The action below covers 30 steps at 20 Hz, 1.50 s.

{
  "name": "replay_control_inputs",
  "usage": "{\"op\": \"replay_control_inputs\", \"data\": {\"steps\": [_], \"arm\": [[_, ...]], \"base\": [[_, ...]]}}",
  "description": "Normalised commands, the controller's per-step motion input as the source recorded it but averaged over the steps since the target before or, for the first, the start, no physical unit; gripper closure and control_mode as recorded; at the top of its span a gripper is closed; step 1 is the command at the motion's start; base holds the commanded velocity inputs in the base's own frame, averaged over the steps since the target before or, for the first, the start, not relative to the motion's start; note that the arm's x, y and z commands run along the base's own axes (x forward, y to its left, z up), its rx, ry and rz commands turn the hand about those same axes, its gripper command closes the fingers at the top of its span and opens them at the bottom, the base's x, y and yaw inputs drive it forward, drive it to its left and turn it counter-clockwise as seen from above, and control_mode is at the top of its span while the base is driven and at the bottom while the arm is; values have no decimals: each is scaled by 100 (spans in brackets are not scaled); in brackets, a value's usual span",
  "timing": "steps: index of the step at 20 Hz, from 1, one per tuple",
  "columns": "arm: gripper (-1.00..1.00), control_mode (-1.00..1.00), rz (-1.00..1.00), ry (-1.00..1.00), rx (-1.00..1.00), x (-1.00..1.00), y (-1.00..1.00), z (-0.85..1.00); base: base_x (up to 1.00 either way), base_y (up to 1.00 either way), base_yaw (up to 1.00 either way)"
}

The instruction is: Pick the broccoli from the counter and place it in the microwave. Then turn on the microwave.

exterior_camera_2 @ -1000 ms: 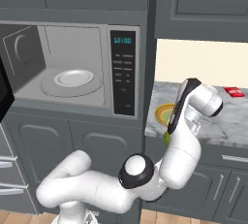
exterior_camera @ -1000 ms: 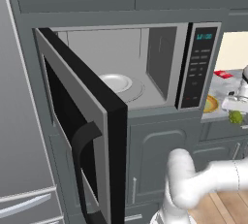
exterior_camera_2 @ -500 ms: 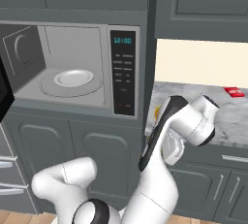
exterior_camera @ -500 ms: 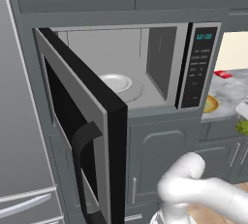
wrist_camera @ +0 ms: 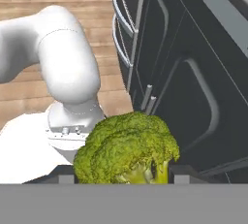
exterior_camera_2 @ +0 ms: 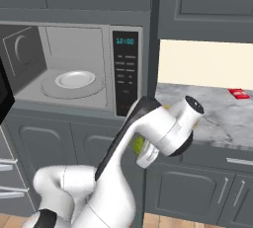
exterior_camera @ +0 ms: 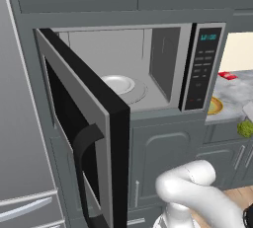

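Dark grey cabinetry surrounds the microwave (exterior_camera: 163, 69), whose door (exterior_camera: 84, 138) stands swung wide open toward the left, black handle on its outer face. Inside, a white plate (exterior_camera_2: 75, 79) sits on the turntable, near the middle of the cavity floor. To the right, the counter (exterior_camera_2: 217, 111) carries a round yellow-orange dish (exterior_camera: 214, 105) near its left front edge and a small red item (exterior_camera_2: 238, 94) toward its back right. The broccoli (wrist_camera: 128, 148) is off the worktop, gripped between the fingertips of the gripper (wrist_camera: 121, 174), which are closed against it from both sides. It hangs in front of the lower cabinet doors, below the worktop's front edge. Its bumpy crown faces away from the hand; the paler stem runs back toward the fingers, so its long axis lies along the gripper.
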Motion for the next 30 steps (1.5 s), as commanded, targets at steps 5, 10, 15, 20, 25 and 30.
{"op": "replay_control_inputs", "data": {"steps": [5,10,15,20,25,30], "arm": [[100,-100,-16,8,0,-36,66,39],[100,-100,-16,6,0,-32,84,40],[100,-100,-28,0,0,-7,91,18],[100,-100,-35,0,2,2,78,5],[100,-100,-30,0,6,2,73,16],[100,-100,-18,0,8,10,66,34]], "base": [[0,0,0],[0,0,0],[0,0,0],[0,0,0],[0,0,0],[0,0,0]]}}
